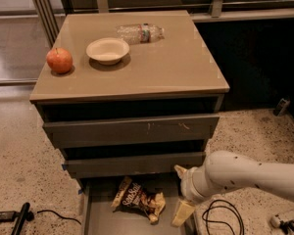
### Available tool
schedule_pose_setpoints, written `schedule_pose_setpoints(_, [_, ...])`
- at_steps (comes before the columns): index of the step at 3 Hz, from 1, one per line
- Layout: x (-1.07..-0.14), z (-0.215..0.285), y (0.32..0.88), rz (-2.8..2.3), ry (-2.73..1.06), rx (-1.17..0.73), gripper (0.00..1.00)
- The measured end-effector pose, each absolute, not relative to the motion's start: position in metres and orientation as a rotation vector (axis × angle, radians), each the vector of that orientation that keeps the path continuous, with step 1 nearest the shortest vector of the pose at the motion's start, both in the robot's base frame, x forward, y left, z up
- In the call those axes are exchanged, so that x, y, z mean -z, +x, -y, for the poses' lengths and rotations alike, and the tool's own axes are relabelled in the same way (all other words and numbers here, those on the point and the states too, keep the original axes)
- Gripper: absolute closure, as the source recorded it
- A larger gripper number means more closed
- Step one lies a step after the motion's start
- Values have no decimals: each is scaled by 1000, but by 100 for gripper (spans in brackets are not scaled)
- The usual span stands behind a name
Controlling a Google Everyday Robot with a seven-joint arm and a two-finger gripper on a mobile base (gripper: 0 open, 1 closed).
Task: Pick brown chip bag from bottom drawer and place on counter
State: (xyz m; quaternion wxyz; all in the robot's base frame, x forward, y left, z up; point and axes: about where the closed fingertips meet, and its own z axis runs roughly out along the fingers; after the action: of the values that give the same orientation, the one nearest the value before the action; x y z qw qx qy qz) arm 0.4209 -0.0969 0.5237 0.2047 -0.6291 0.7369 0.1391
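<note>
The brown chip bag (138, 199) lies crumpled on the grey floor of the open bottom drawer (108, 223), towards its back. My gripper (180, 192) is at the drawer's right edge, just right of the bag and not touching it. Its two cream fingers (183, 213) are spread apart, with nothing between them. The white arm reaches in from the right. The tan counter (171, 67) tops the cabinet above.
On the counter are a red apple (59, 60) at the left, a cream bowl (108, 50) and a clear water bottle (139, 33) lying at the back. Two shut grey drawers sit above the open one. Black cables (220, 219) lie on the speckled floor.
</note>
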Motion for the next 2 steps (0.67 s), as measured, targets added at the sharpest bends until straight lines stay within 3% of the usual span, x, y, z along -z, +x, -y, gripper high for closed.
schedule_pose_setpoints(2, [-481, 90, 428, -2060, -1706, -431, 0])
